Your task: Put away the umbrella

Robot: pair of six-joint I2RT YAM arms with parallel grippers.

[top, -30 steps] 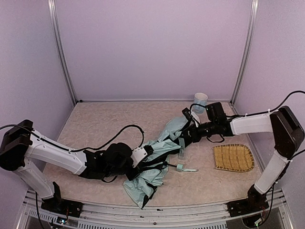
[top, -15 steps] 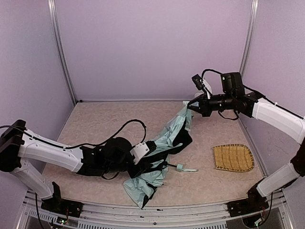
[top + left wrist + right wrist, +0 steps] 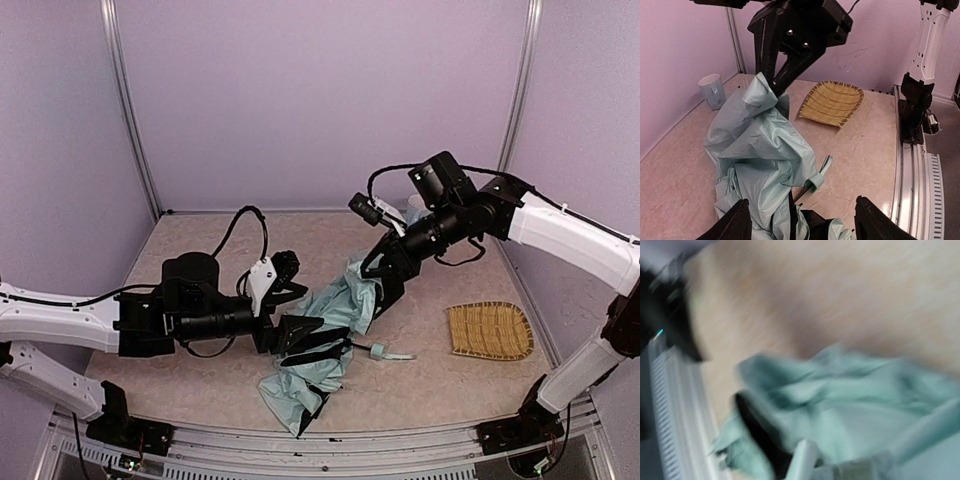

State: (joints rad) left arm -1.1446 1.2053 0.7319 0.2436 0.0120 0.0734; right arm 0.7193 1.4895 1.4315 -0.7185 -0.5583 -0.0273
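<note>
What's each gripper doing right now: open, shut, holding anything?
Left gripper: open, fingers spread wide, holding nothing.
Right gripper: shut on a bunched fold of the umbrella, holding that part up off the table.

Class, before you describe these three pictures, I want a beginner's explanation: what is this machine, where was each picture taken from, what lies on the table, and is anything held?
Two robot arms are bolted at the table's near edge, each ending in a two-finger gripper. One picture comes from a fixed camera above and behind them; the other two from cameras on the wrists, the right one blurred. On the table are a crumpled mint umbrella, a woven yellow mat and a pale blue mug. The right gripper pinches a fold of the umbrella's fabric, holding it raised. The left gripper is open, holding nothing.
</note>
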